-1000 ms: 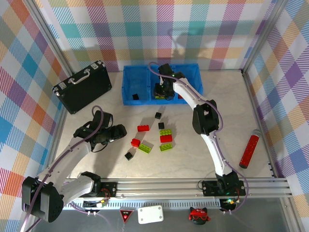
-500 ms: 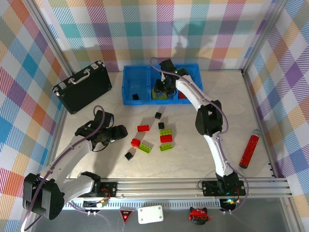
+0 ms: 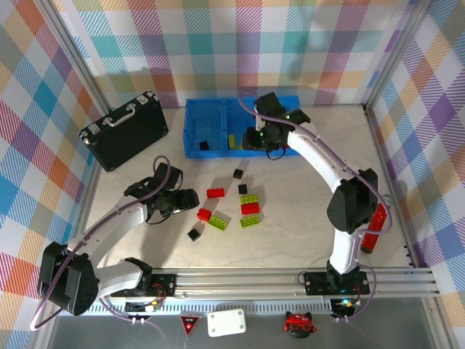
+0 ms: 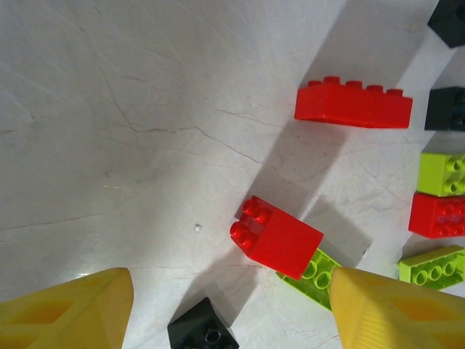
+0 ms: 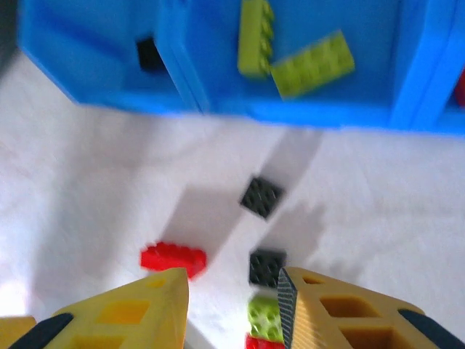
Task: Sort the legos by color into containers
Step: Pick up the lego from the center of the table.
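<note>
On the desk point(image 3: 290, 225), the tray point(image 3: 191, 129) has green bricks point(image 5: 312, 63) in its middle compartment and a black brick point(image 5: 149, 54) in the left one. More legos point(image 3: 249, 209) lie loose before it. Our right fingers point(image 5: 232, 298), slightly parted and empty, hang at its front wall. Our left fingers point(image 4: 229, 291), wide and empty, hover over a red brick point(image 4: 280, 236). We judge the next move is to open them wider.

Between the left gripper point(image 3: 190, 201) and right gripper point(image 3: 254, 139), on the table point(image 3: 290, 218): 3 red legos point(image 3: 214, 193), 3 lime-green legos point(image 3: 250, 198), 3 black legos point(image 3: 238, 174). Beside the right gripper, 3 containers point(image 3: 211, 154) hold 2 more lime-green, 1 black and 1 red sliver. Beyond the left gripper: 1 black case point(image 3: 123, 131).
</note>
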`<state>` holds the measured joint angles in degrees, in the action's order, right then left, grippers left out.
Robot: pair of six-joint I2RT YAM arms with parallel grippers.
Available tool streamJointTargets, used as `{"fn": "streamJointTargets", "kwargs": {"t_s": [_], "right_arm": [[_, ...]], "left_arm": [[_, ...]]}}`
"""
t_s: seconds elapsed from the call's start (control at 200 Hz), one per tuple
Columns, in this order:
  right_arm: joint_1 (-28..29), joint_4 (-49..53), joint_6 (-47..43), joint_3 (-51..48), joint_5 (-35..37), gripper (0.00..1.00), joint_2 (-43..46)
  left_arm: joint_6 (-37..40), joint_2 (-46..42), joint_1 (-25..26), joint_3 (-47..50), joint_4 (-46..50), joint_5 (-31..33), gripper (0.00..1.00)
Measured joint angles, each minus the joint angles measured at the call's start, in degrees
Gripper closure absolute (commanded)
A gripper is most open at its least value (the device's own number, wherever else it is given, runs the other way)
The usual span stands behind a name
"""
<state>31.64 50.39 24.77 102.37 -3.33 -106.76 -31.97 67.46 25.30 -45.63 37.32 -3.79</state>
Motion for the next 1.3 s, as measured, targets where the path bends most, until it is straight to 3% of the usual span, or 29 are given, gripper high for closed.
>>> {"fn": "streamJointTargets", "kwargs": {"t_s": [0.325,0.54,0.855,0.935,1.025,1.1,1.3], "right_arm": [[7.4,0.5,0.0,-16.3,1.0,0.59,6.2],[13.4,0.7,0.3,-17.2,2.7,0.58,6.4],[18.7,2.3,1.6,-14.3,5.7,0.54,1.4],[19.2,3.6,2.9,-14.0,7.8,0.48,0.8],[19.4,4.6,5.3,-14.6,9.7,0.30,0.8],[19.4,3.7,6.4,-17.1,10.7,0.20,1.2],[19.4,3.1,9.1,-22.5,13.5,0.12,1.3]], "left_arm": [[-3.4,1.1,2.3,-0.3,-3.0,1.9,0.29],[-4.9,0.7,0.8,-0.2,-4.6,1.2,0.29],[-4.8,-5.0,-6.9,2.4,-4.6,-2.6,0.29],[-4.7,-6.9,-8.3,3.3,-4.5,-3.6,0.29],[-4.7,-8.3,-9.3,4.1,-4.4,-4.4,0.29],[-4.7,-8.6,-9.5,4.4,-4.4,-5.0,0.29],[-4.7,-8.6,-9.5,4.6,-4.4,-6.1,0.29]]}}
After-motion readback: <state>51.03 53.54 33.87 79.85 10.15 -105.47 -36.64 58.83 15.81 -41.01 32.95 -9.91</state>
